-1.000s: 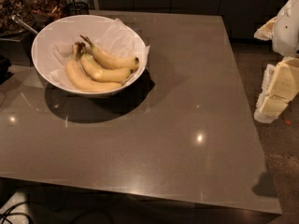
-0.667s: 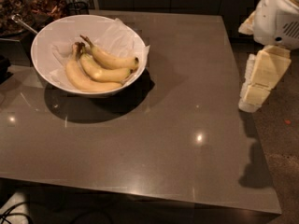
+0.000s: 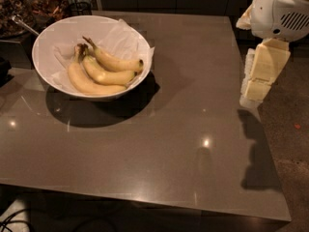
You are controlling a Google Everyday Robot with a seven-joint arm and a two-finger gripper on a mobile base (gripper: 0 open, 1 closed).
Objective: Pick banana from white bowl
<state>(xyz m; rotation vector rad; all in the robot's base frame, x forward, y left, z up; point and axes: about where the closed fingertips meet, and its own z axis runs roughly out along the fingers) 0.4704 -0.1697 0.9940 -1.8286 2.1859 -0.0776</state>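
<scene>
the tool point(image 3: 253, 93) is seen at the right edge of the bench point(image 3: 159, 149), hung above the surface under the robot's white arm housing point(image 3: 280, 8). how far it is open cannot be told, and nothing is seen held in it. the white bowl point(image 3: 48, 37) is set well apart from the tool, far to its left and slightly further back. inside, on the crumpled paper lining point(image 3: 120, 35), the banana point(image 3: 116, 62) is laid uppermost, its dark tip turned toward the tool and its thin brown stem turned away. it is rested against a joined pair of bananas point(image 3: 96, 81) (bound at a dark crown). because it is carried on top, a lift clear of the pair is judged possible. since the bowl's wall is interposed, a descent from above is judged necessary. the grasp is not yet begun.
</scene>
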